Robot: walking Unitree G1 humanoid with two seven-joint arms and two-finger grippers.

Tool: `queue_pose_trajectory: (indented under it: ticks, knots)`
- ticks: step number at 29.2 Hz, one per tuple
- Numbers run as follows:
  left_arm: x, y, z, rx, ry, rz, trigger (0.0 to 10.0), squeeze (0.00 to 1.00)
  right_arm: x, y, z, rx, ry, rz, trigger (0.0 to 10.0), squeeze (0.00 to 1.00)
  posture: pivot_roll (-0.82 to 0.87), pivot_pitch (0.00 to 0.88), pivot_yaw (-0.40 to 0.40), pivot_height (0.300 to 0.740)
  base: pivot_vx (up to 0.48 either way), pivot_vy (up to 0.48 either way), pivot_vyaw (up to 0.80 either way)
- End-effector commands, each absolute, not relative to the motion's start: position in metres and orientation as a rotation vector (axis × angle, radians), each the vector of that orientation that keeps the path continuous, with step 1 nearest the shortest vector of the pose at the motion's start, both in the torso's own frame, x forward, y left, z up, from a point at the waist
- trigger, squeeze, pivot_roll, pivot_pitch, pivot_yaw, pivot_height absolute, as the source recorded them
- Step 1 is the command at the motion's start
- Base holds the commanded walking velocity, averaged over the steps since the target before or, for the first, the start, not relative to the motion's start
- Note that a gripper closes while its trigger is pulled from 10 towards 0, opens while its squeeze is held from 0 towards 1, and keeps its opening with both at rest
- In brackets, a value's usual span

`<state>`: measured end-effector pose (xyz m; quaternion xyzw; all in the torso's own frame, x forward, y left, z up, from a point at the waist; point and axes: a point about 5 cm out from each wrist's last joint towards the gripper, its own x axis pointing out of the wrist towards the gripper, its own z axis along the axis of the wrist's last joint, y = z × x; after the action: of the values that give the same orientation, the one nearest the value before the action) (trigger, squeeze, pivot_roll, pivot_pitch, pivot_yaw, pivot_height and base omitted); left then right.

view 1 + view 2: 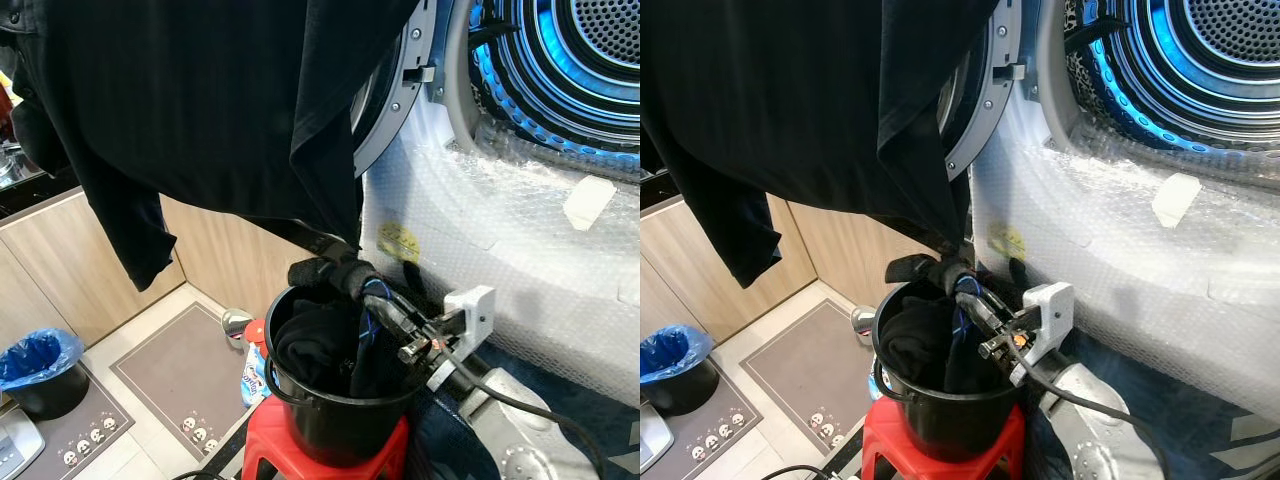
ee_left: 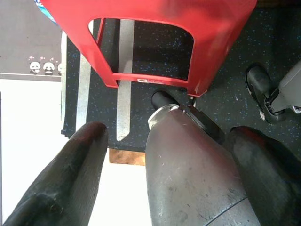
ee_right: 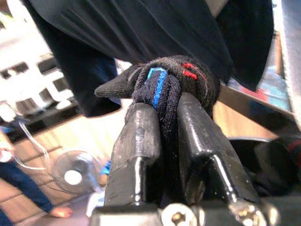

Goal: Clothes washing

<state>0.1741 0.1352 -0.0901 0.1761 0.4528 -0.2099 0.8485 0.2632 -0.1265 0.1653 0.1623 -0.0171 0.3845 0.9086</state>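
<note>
Your right pincer (image 3: pixel 162 136) is clamped on a dark sock (image 3: pixel 167 87) just above the black bucket (image 1: pixel 340 415) on the red stool (image 1: pixel 940 445), more clothes wait inside, and the washer drum (image 1: pixel 590 60) looks empty, so loading seems barely begun.

You had a floor of pale tile (image 1: pixel 150 440) on the robot's left and dark speckled matting (image 2: pixel 155 56) by the washer. A red stool (image 1: pixel 330 455) stood on the speckled mat, legs planted; the black bucket (image 1: pixel 335 405) sat on top of it. Two grey mats (image 1: pixel 175 375) with small panda prints lay flat on the tile, side by side. A black bin lined with a blue bag (image 1: pixel 38 372) stood at the left mat's far edge. A small metal-topped object lay near the stool; you could not identify it.
</note>
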Motion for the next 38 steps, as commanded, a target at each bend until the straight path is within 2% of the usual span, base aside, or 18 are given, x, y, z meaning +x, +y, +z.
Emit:
queue_pose_trajectory:
  ticks: [1, 7, 8, 10, 15, 21, 23, 30, 35, 38]
  knots:
    - [0.164, 0.139, -0.095, 0.381, 1.008, -0.443, 10.0, 0.0, 0.258, -0.13, 0.177, 0.362, -0.077, 0.842, 10.0, 0.0, -0.15, 0.0, 0.051, 0.74, 0.0, 0.0, 0.0]
    - [0.163, 0.138, -0.096, 0.38, 1.009, -0.443, 10.0, 0.0, 0.256, -0.153, 0.189, 0.362, -0.116, 0.896, 10.0, 0.0, -0.15, 0.0, 0.05, 0.74, 0.0, 0.0, 0.0]
    - [0.162, 0.138, -0.096, 0.383, 1.009, -0.445, 10.0, 0.0, 0.25, -0.168, 0.199, 0.349, -0.144, 0.962, 10.0, 0.0, -0.15, 0.0, 0.051, 0.74, 0.0, 0.0, 0.0]
    - [0.162, 0.138, -0.096, 0.384, 1.009, -0.446, 10.0, 0.0, 0.245, -0.18, 0.208, 0.345, -0.168, 1.009, 10.0, 0.0, -0.15, 0.0, 0.051, 0.74, 0.0, 0.0, 0.0]
    - [0.162, 0.138, -0.096, 0.387, 1.01, -0.448, 10.0, 0.0, 0.242, -0.208, 0.239, 0.321, -0.255, 1.036, 10.0, 0.0, -0.15, 0.0, 0.053, 0.74, 0.0, 0.0, 0.0]
    - [0.161, 0.139, -0.096, 0.383, 1.013, -0.445, 10.0, 0.0, 0.244, -0.225, 0.259, 0.288, -0.304, 1.044, 10.0, 0.0, -0.15, 0.012, 0.056, 0.74, 0.0, 0.0, 0.0]
    - [0.16, 0.14, -0.097, 0.382, 1.016, -0.443, 10.0, 0.0, 0.251, -0.239, 0.282, 0.265, -0.362, 1.027, 10.0, 0.0, -0.15, 0.034, 0.061, 0.74, 0.0, 0.0, 0.0]
    - [0.157, 0.143, -0.098, 0.378, 1.024, -0.436, 10.0, 0.0, 0.273, -0.252, 0.314, 0.229, -0.406, 0.95, 10.0, 0.0, -0.13, 0.075, 0.065, 0.74, 0.0, 0.0, 0.0]
    - [0.153, 0.147, -0.099, 0.374, 1.031, -0.419, 10.0, 0.0, 0.299, -0.261, 0.341, 0.186, -0.416, 0.827, 10.0, 0.0, -0.11, 0.103, 0.062, 0.74, 0.0, 0.0, 0.0]
    - [0.151, 0.15, -0.1, 0.366, 1.037, -0.403, 10.0, 0.0, 0.317, -0.266, 0.352, 0.151, -0.413, 0.684, 10.0, 0.0, -0.1, 0.119, 0.062, 0.74, 0.0, 0.0, 0.0]
